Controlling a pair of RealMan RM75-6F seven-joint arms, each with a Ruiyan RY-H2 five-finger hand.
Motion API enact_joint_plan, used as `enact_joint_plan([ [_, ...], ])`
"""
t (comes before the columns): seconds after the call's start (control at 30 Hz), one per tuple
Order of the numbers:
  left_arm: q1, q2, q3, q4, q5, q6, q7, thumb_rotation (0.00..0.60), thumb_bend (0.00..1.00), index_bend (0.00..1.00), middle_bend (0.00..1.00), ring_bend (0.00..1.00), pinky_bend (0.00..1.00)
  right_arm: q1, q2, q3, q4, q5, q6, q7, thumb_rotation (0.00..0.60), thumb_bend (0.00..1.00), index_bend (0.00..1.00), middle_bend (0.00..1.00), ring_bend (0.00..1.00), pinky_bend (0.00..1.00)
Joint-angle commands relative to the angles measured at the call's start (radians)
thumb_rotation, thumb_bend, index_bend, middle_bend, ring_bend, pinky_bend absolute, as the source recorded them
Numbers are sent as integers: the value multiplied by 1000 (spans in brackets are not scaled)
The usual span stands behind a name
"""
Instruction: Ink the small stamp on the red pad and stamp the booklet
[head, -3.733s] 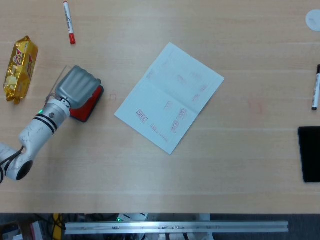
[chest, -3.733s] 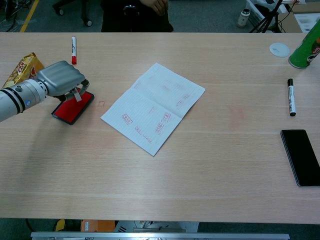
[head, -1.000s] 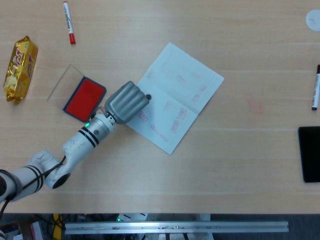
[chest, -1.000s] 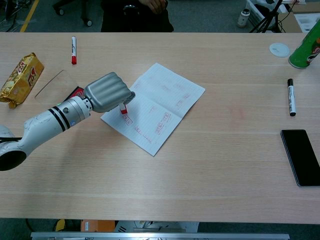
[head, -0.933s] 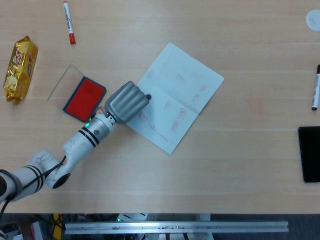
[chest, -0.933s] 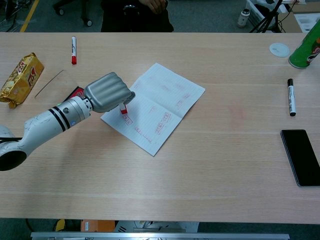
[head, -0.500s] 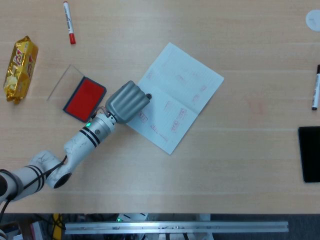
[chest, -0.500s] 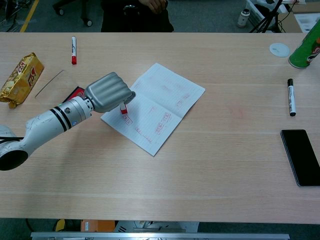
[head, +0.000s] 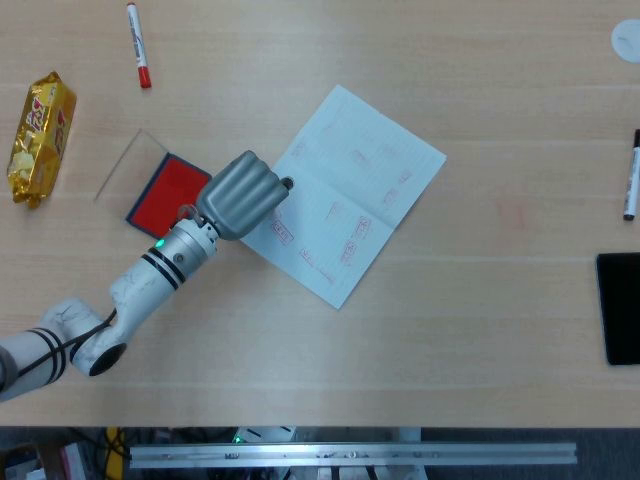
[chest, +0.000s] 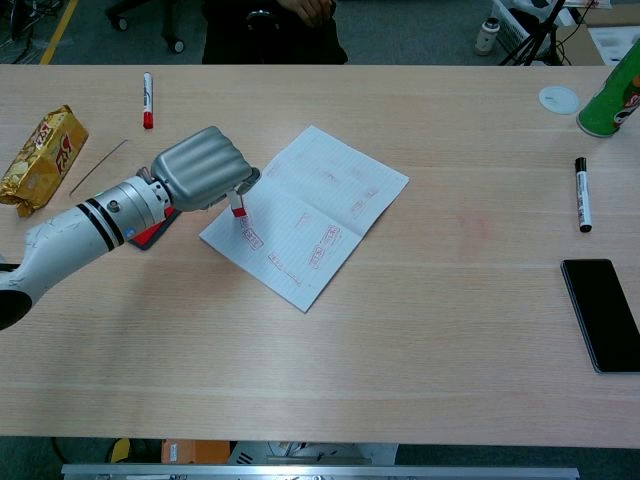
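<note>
Left hand clamped round stamp, lifted off booklet since half-second ago, now just above its left corner. Fresh mark likely made; pad beside my wrist.

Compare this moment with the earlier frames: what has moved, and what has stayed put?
The left hand, holding the small stamp throughout, went from the red pad to the booklet, pressed near its left corner, and has now lifted and drawn back toward the pad. The booklet, pad, snack packet and markers have hardly shifted. The right hand never appears.
</note>
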Motion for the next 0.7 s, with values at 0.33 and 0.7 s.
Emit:
enact_joint_plan([
  [0.33,55,90,42,-131,5,30,82,600,352,587,987,971,1000,8,-9,-3,10,-17,-7,13,600,189,378,423,477,514],
  [0.7,65,51,55,-121,6,4,114,600,352,587,987,971,1000,0,-4,-6,13,-14,-1,19,600,188,378,423,477,514],
])
